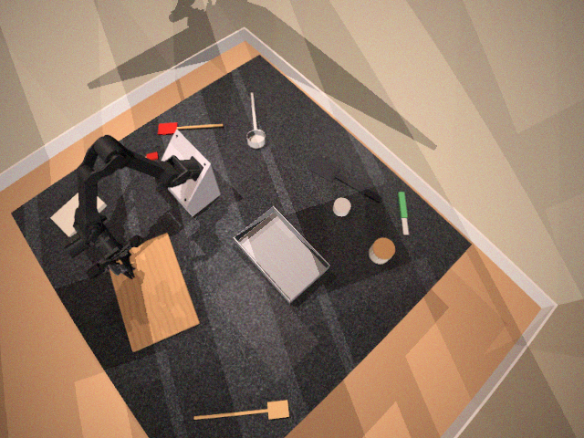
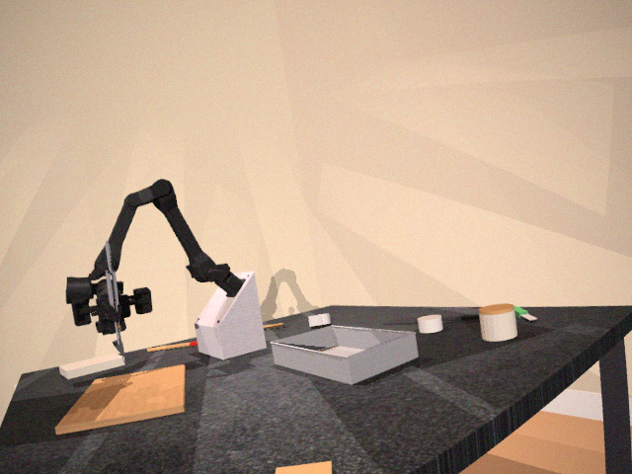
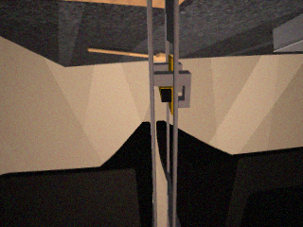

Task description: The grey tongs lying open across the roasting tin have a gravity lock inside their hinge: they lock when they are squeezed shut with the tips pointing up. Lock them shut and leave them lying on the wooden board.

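Observation:
The grey tongs [image 2: 114,285] [image 3: 176,142] stand nearly upright in the air, their arms close together. The grey end is up and the dark end down in the exterior view; the tips look uppermost. A yellow slider [image 3: 171,63] shows at the grey bracket [image 3: 185,79] between the arms. Whether it has locked is hard to tell. My gripper [image 1: 125,267] [image 2: 113,301] [image 3: 152,129] is shut on the tongs, held sideways above the board's back left part. The wooden board [image 1: 164,301] [image 2: 153,398] bears nothing that I can see. The roasting tin [image 1: 287,259] [image 2: 382,356] holds no tongs.
A white slanted box [image 1: 204,198] [image 2: 237,331] stands under the arm's base. A cream block [image 1: 67,216] [image 2: 92,365] lies behind the board. A red-headed tool [image 1: 167,128], a scoop [image 1: 255,139], a lidded canister [image 1: 381,250] and a wooden spatula [image 1: 278,409] lie farther off.

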Robot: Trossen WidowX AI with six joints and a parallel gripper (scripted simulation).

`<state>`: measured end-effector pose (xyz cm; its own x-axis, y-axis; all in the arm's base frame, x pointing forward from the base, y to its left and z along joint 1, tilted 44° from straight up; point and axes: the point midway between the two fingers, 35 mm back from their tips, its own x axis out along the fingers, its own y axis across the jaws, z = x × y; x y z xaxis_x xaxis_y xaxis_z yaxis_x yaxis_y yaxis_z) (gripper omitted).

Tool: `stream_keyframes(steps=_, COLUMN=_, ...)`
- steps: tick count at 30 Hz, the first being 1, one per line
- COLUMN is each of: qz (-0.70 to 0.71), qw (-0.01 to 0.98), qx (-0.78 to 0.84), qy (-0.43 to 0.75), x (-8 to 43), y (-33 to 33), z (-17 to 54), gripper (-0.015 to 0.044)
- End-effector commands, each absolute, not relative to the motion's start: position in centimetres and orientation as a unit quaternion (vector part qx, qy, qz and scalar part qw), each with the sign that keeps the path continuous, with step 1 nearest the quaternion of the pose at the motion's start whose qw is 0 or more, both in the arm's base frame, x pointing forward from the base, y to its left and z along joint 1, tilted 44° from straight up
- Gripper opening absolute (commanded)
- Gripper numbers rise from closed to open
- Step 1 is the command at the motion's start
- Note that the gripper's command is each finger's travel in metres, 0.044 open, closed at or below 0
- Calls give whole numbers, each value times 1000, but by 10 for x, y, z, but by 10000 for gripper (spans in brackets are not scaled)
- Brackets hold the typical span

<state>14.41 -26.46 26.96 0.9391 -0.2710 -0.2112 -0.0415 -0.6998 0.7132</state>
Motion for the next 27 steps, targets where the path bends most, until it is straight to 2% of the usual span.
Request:
stream_keyframes(steps=1, qz=-148, qw=382, qx=908, qy=-84, x=145, y=-263, z=271, gripper=-150)
stream_keyframes(steps=27, qz=-414, qw=251, qx=864, qy=-140, x=181, y=-280, z=242, gripper=-150)
